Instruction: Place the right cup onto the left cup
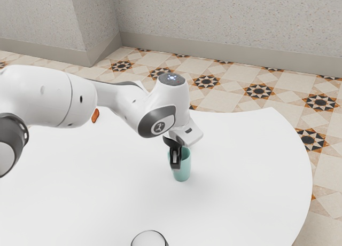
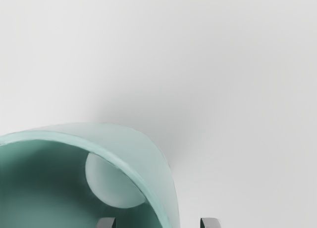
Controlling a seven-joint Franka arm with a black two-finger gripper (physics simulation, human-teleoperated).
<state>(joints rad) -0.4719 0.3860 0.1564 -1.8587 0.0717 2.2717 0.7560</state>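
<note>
Reaching in from the exterior view's left, the white arm [image 1: 51,99] passes a small orange object [image 1: 95,116] lying well apart from the claw [image 1: 175,163]. A dark-rimmed round thing [image 1: 149,240] sits well off on the camera's side of the claw; I can't tell what it is. The teal cup [image 1: 183,172] stands upright right under the claw, on the white surface [image 1: 256,166]. The claw is clearly parted, one tip over the cup's hollow and one outside, with the wall between; it has hold of nothing.

The step now looks to be gripping that wall. I'd centre the tips across it, go low enough for a firm bite, then close gently and evenly so the cup doesn't tip or skid. Then I'd lift straight up. Whether this is the right or left cup, I can't say.

As for labels, the arm carries a white symbol on a dark badge [image 1: 159,127], then a lit mark on its round cap [image 1: 171,78]. I see no readable wording on the cup.
</note>
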